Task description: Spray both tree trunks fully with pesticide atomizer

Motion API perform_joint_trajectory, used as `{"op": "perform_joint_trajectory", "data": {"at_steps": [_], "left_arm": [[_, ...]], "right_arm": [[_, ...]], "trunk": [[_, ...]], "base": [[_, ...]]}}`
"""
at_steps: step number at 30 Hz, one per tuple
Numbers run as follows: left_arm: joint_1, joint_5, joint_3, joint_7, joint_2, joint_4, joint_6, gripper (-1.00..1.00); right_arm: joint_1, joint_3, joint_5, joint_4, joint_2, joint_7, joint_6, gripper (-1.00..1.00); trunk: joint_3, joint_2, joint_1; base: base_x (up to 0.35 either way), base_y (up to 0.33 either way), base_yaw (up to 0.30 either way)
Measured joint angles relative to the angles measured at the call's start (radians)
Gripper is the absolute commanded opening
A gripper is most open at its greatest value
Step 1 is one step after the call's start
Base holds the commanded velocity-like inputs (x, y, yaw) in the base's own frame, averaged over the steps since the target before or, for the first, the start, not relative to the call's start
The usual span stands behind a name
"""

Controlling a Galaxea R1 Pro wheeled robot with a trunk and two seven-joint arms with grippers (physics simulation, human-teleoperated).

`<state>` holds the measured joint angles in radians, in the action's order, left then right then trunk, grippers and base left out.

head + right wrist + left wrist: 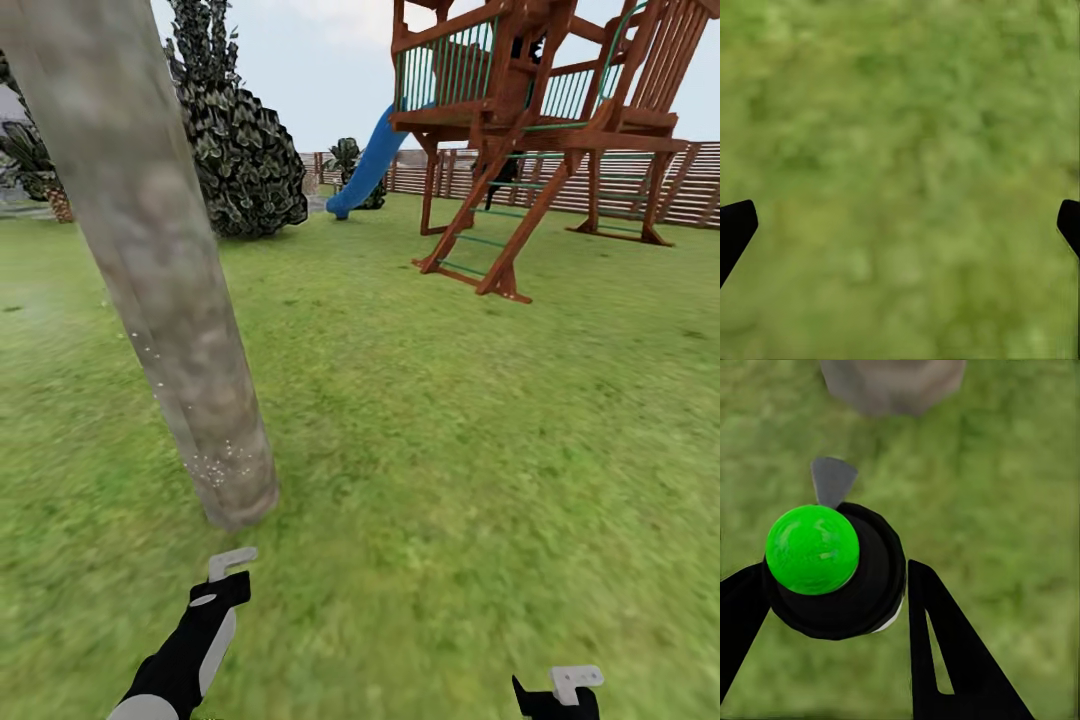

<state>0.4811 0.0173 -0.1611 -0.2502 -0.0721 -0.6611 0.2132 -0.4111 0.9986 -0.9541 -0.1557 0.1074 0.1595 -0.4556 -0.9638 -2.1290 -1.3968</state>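
Standing on the blurry bright-green grass lawn (480,420), the robot faces a thick, mottled grey-beige tree trunk (150,250) that leans across the head view from eleven o'clock down to its base near seven o'clock. Well beyond it, at one o'clock, rises a red-brown wooden play tower (540,120) with a blue slide (365,165), a dark green leafy bush (240,150) at eleven o'clock and a brown slatted fence (690,180) along the far edge.

Spraying of this trunk looks to be the step in hand: a scatter of tiny white specks of pesticide (215,465) clings to the bark near the base and thins out higher up. Much of the upper trunk appears bare, so the next move probably calls for tilting the nozzle upward and sweeping round the bark.

Just below the trunk base, at six to seven o'clock, the left gripper (215,590) points toward it. The left wrist view adds what the head view cannot: the gripper's two black fingers (945,652) are closed against the round black body of the pesticide atomizer (844,574), whose glossy green ball cap and grey spout aim toward the trunk base, with grass between.

At five o'clock sits the right gripper (560,695); its wrist view shows the black fingertips (735,225) spread wide apart with nothing between them but grass.
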Motion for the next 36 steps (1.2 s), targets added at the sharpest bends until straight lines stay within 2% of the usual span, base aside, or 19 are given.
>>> {"op": "perform_joint_trajectory", "data": {"at_steps": [6, 12, 14, 15, 16, 17, 18, 20, 23, 26, 27, 29, 31, 32, 33, 36], "left_arm": [[0.000, -0.001, 0.001, 0.000, 0.000, 0.000, -0.007, -1.00], [0.007, -0.010, 0.008, 0.005, 0.005, -0.021, -0.009, -1.00], [0.020, -0.015, 0.014, 0.009, -0.003, -0.093, 0.005, -1.00], [0.020, -0.014, 0.031, 0.009, -0.007, -0.138, 0.015, -1.00], [0.020, -0.014, 0.063, 0.008, -0.010, -0.194, 0.048, -1.00], [0.019, -0.012, 0.092, 0.004, -0.015, -0.273, 0.116, -1.00], [0.019, -0.012, 0.101, 0.002, -0.023, -0.337, 0.165, -1.00], [0.018, -0.015, 0.106, -0.004, -0.030, -0.418, 0.200, -1.00], [0.004, -0.014, 0.094, -0.013, -0.018, -0.530, 0.218, -1.00], [0.002, -0.018, 0.048, -0.013, -0.003, -0.584, 0.282, -1.00], [0.002, -0.019, 0.042, -0.012, 0.005, -0.614, 0.299, -1.00], [0.002, -0.011, 0.053, -0.012, 0.001, -0.632, 0.304, -1.00], [0.002, -0.007, 0.086, -0.011, -0.003, -0.636, 0.306, -1.00], [0.002, -0.002, 0.134, -0.011, -0.005, -0.636, 0.316, -1.00], [0.003, 0.000, 0.165, -0.011, -0.006, -0.650, 0.346, -1.00], [0.004, -0.005, 0.175, -0.011, -0.002, -0.698, 0.369, -1.00]], "right_arm": [[0.000, 0.000, 0.000, 0.000, 0.000, -0.001, 0.000, 1.00], [0.000, 0.001, 0.002, -0.001, 0.000, -0.004, 0.000, 1.00], [0.001, 0.000, 0.002, 0.000, 0.000, -0.005, 0.000, 1.00], [0.001, 0.000, 0.002, -0.001, 0.000, -0.005, 0.000, 1.00], [0.001, 0.001, 0.002, -0.001, 0.001, -0.005, 0.000, 1.00], [0.001, 0.001, 0.002, -0.001, 0.001, -0.005, 0.001, 1.00], [0.001, 0.001, 0.002, -0.001, 0.001, -0.004, 0.001, 1.00], [0.001, 0.001, 0.002, -0.001, 0.002, -0.003, 0.001, 1.00], [0.002, 0.000, 0.002, 0.000, 0.002, -0.004, 0.002, 1.00], [0.002, 0.000, 0.002, 0.001, 0.002, -0.003, 0.002, 1.00], [0.001, 0.000, 0.001, 0.001, 0.001, -0.003, 0.002, 1.00], [0.002, 0.000, 0.002, 0.001, 0.001, -0.003, 0.002, 1.00], [0.001, 0.000, 0.001, 0.001, 0.001, -0.003, 0.002, 1.00], [0.001, 0.000, 0.001, 0.001, 0.001, -0.003, 0.002, 1.00], [0.002, 0.000, 0.001, 0.001, 0.001, -0.003, 0.002, 1.00], [0.002, 0.000, 0.002, 0.001, 0.001, -0.003, 0.002, 1.00]], "trunk": [[0.000, 0.000, 0.000], [0.000, 0.000, 0.000], [0.000, 0.000, 0.000], [0.000, 0.000, 0.000], [0.000, 0.000, 0.000], [0.000, 0.000, 0.000], [0.000, 0.000, 0.000], [0.000, 0.000, 0.000], [0.000, 0.000, 0.000], [0.000, 0.000, 0.000], [0.000, 0.000, 0.000], [0.000, 0.000, 0.000], [0.000, 0.000, 0.000], [0.000, 0.000, 0.000], [0.000, 0.000, 0.000], [0.000, 0.000, 0.000]], "base": [[0.125, -0.269, 0.274], [0.041, -0.044, 0.047], [0.000, 0.000, 0.000], [0.000, 0.000, 0.000], [0.000, 0.000, 0.000], [0.000, 0.000, 0.000], [0.000, 0.000, 0.000], [0.000, 0.000, 0.000], [0.000, 0.000, 0.000], [0.000, 0.000, 0.000], [0.000, 0.000, 0.000], [0.000, 0.000, 0.000], [0.000, 0.000, 0.000], [0.000, 0.000, 0.000], [0.000, 0.000, 0.000], [0.000, 0.000, 0.000]]}}
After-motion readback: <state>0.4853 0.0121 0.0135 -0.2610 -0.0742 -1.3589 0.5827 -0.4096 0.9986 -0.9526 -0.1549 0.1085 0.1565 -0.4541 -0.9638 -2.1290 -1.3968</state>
